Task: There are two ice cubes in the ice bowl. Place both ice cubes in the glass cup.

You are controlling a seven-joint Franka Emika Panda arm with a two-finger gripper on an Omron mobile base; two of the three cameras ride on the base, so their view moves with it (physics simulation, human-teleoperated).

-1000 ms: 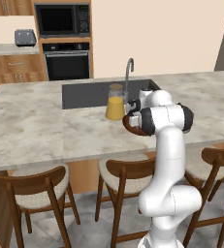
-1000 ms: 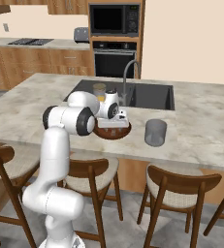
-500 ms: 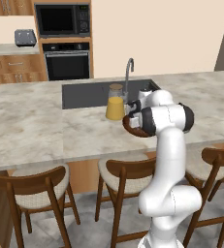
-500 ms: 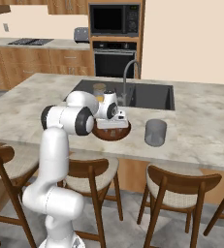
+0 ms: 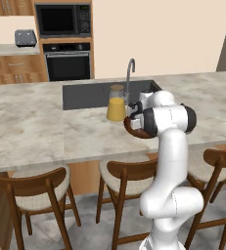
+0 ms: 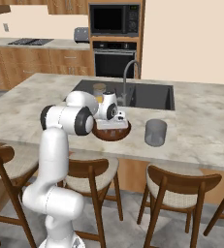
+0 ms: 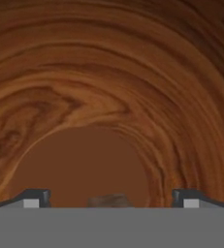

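— How is the two-finger gripper (image 7: pixel 111 197) set?

— It is lowered into the round, shallow, dark reddish-brown wooden ice bowl (image 6: pixel 112 132). In the hand view its two dark finger tips (image 7: pixel 36 197) are seen spread wide, near the left and right sides of the frame. Nothing is clasped between them. A small pale-brown blur is seen low between the tips; what it is cannot be told.

— Is the bowl touched?

— The wood grain of the ice bowl (image 7: pixel 108 87) is seen very close around the tips, but contact cannot be told. The small pale blue ice cubes cannot be made out in the bowl.

— Where is the bowl placed?

— On the marble-patterned island countertop (image 6: pixel 31 104), near its front edge, just ahead of the dark sink basin (image 6: pixel 147 95). In the left base view the ice bowl (image 5: pixel 133 129) is partly hidden by the white arm.

— What else is found around it?

— A grey translucent glass cup (image 6: pixel 155 132) is stood upright near the front edge, to the right of the bowl and apart from it. A glass jar of orange liquid (image 5: pixel 116 103) is stood just beside the bowl, at the sink's front rim, next to the curved metal faucet (image 5: pixel 129 73). Wooden stools (image 5: pixel 33 193) are lined under the front edge.

— Is any writing legible?

— None is legible.
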